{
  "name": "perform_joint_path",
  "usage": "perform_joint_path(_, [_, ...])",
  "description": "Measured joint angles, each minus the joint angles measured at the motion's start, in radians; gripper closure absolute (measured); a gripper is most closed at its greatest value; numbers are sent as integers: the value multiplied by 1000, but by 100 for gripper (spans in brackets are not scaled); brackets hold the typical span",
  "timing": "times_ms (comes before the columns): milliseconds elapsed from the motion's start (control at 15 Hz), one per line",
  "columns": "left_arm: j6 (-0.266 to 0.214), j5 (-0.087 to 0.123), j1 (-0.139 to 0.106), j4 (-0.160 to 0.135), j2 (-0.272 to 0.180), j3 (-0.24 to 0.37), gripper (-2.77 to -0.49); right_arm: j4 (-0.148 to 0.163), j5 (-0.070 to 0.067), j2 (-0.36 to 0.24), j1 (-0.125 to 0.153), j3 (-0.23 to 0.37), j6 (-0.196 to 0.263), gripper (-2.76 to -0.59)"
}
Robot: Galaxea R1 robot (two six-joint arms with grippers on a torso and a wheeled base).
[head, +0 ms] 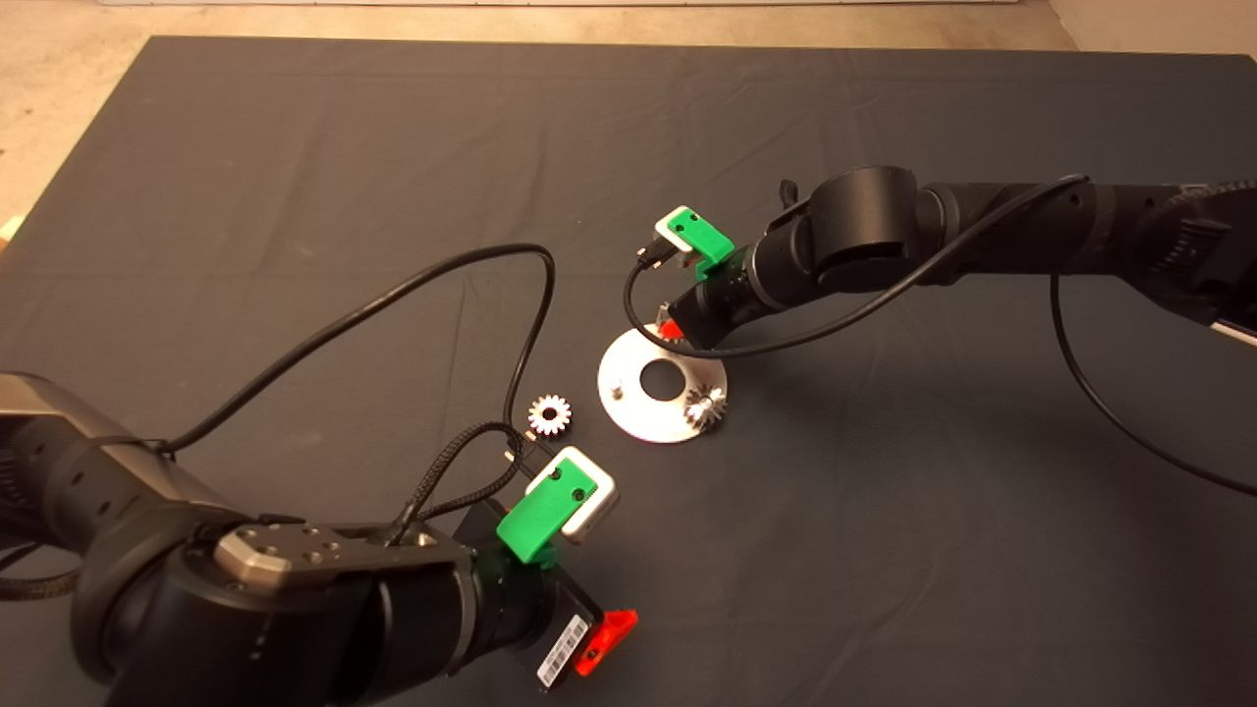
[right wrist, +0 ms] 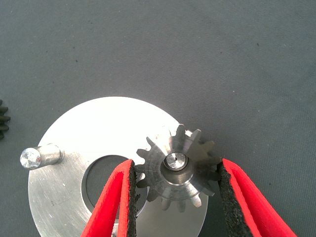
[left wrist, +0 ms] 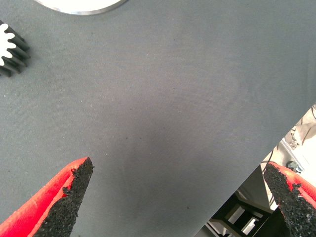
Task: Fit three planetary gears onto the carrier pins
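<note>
The silver disc [head: 643,412] lies mid-mat. One planetary gear [head: 705,405] sits on its near-right pin. The near-left carrier pin [head: 617,390] stands bare and also shows in the right wrist view [right wrist: 39,157]. My right gripper [head: 673,332] is over the disc's far edge. In the right wrist view [right wrist: 176,163] it is shut on a second gear [right wrist: 177,170] held just above the far pin, whose tip shows in the centre hole. A third gear [head: 550,414] lies loose on the mat left of the disc. My left gripper [head: 599,643] hovers open and empty [left wrist: 177,165] near the front.
Black cables loop over the mat from both wrists [head: 535,295]. In the left wrist view the loose gear [left wrist: 10,49] and the disc's rim [left wrist: 79,5] show beyond the fingers. The mat's edge with floor equipment [left wrist: 291,148] shows beside one finger.
</note>
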Motion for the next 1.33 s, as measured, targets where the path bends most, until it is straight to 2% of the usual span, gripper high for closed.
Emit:
perform_joint_path(67, [0, 0, 0, 0, 0, 0, -251, 0, -7, 4, 0, 0, 0, -92])
perform_joint_path(200, [0, 0, 0, 0, 0, 0, -251, -3, -46, 23, 0, -2, -4, -92])
perform_joint_path(267, [0, 0, 0, 0, 0, 0, -251, -4, -56, 31, 0, -2, -4, -92])
perform_joint_path(467, [0, 0, 0, 0, 0, 0, -251, -4, -52, 32, 0, -2, -7, -92])
perform_joint_path(1333, [0, 0, 0, 0, 0, 0, -251, -4, -53, 32, 0, -2, -18, -95])
